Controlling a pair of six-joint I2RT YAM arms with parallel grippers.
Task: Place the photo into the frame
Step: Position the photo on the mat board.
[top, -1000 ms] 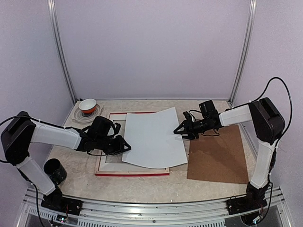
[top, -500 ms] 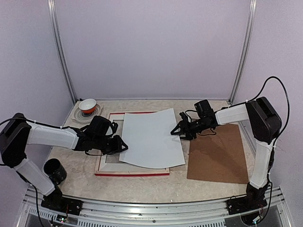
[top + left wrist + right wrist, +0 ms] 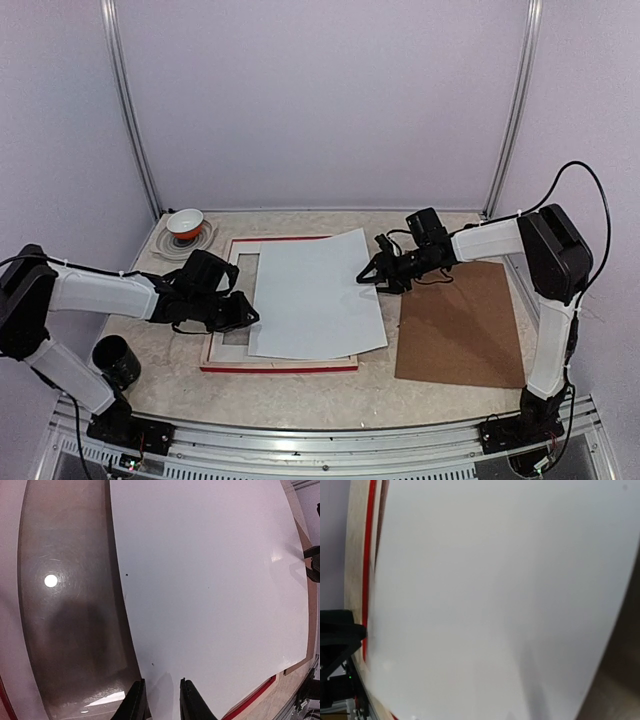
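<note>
The photo (image 3: 315, 295) lies white back up, slightly askew, across the frame (image 3: 240, 248), which lies pale back up with its red edge along the near side. My left gripper (image 3: 243, 312) is at the photo's left edge. In the left wrist view the left gripper (image 3: 160, 701) has its fingers a little apart, with the photo (image 3: 210, 580) showing through the gap and the frame's glass (image 3: 70, 605) to the left. My right gripper (image 3: 372, 272) sits at the photo's right edge. The photo (image 3: 485, 595) fills the right wrist view and hides that gripper's fingers.
A brown backing board (image 3: 460, 330) lies flat to the right of the frame, under the right arm. A white bowl (image 3: 185, 222) on stacked plates stands at the back left. A black cup (image 3: 112, 360) stands near the left arm's base.
The photo has sunk from a slant to lie flatter on the frame and has shifted left. The left gripper drew back to the left; the right gripper followed the photo's right edge leftward.
</note>
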